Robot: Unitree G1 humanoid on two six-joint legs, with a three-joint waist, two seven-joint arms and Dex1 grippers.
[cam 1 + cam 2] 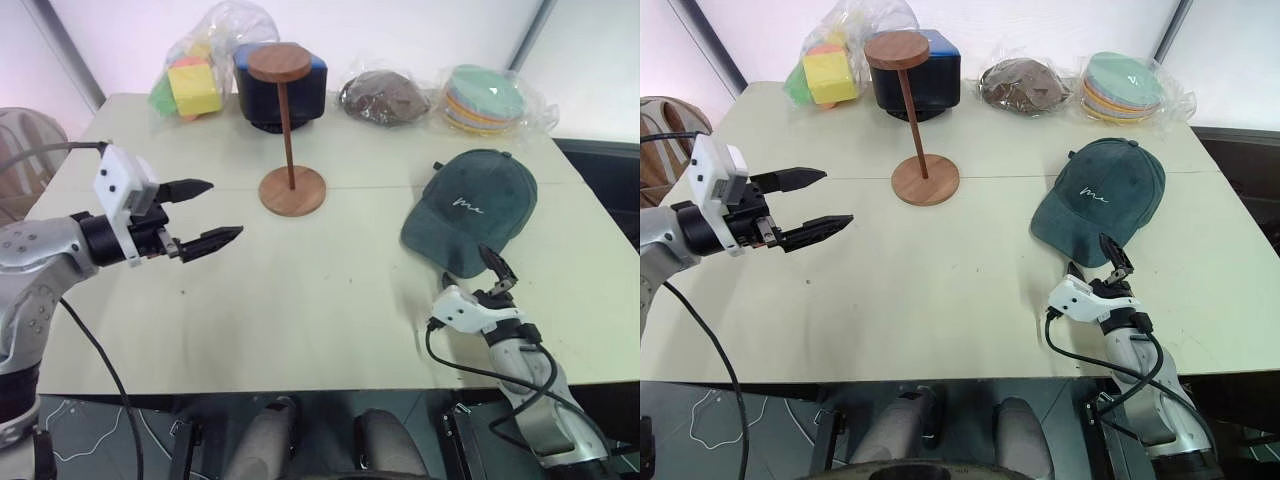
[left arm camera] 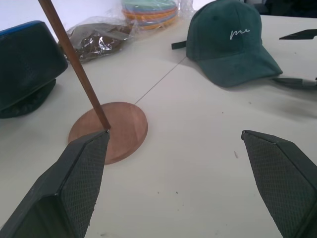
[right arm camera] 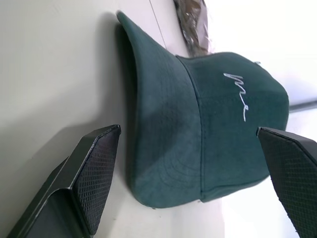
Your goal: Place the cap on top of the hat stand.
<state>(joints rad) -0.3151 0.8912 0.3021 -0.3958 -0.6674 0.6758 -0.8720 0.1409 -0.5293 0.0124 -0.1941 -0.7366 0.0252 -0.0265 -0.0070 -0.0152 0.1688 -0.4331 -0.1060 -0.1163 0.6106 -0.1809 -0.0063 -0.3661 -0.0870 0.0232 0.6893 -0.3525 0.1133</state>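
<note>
Reaching step: right claw (image 1: 497, 272), spread wide at lower right, must close on the cap (image 1: 472, 207) brim

I see my left gripper (image 2: 181, 186) spread wide at the bottom, the brown wooden stand's round base (image 2: 116, 130) centre-left, and the teal-green suede cap (image 2: 228, 42) upper right.
</note>
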